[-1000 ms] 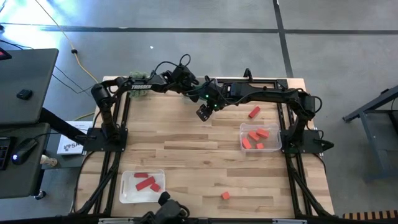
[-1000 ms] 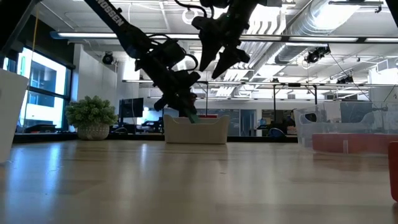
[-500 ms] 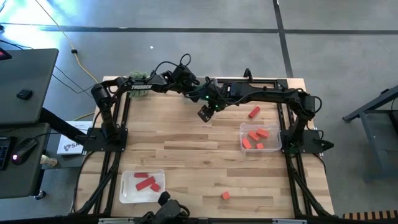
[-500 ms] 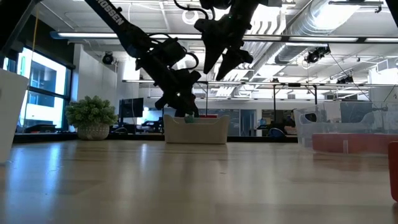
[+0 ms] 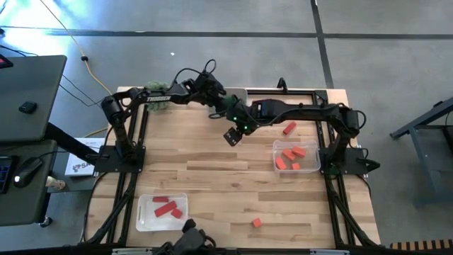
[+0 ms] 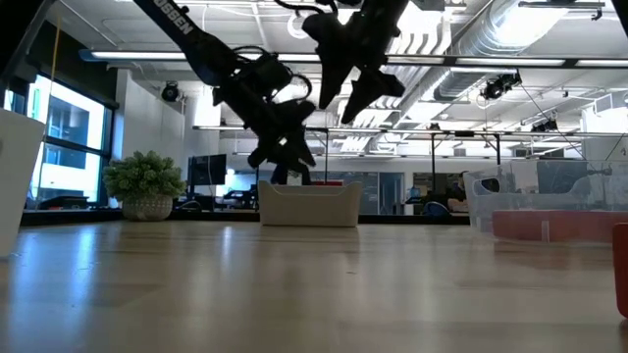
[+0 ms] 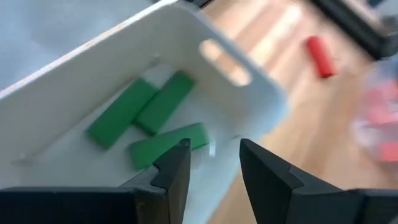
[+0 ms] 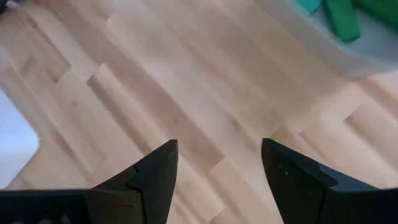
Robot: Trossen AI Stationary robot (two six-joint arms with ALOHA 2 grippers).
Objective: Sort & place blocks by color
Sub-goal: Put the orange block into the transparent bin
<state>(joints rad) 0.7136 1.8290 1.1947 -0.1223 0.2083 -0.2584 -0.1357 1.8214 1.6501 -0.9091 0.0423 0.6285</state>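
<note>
Blocks of green (image 7: 140, 121), 3 of them, lie flat in the white tray (image 7: 81, 68) at the far edge of the table (image 5: 212, 163), and we see them clearly from the left wrist camera. The left gripper (image 7: 210, 177) hangs just above that tray with its jaws parted and nothing between them. From above, we place the left gripper (image 5: 221, 101) near the far middle of the table, beside the same tray, which the arms largely hide in that view.

We find the right gripper (image 5: 232, 135) a little nearer the table's middle, raised over bare wood, its fingers spread wide and empty; its own camera shows only wood planks between its fingers (image 8: 152, 177), with a corner of the white tray and some green blocks at the frame's edge. At table height, both grippers hang in the air above the white tray (image 6: 308, 204).

On the right side we see a clear tray (image 5: 277, 150) holding 4 orange-coral blocks (image 5: 290, 156), and 1 more red block (image 5: 289, 128) lies loose on the table just beyond it. Near the front left, another clear tray (image 5: 146, 218) holds 3 red blocks (image 5: 165, 207). A small orange cube (image 5: 256, 222) sits alone on the wood near the front edge.
</note>
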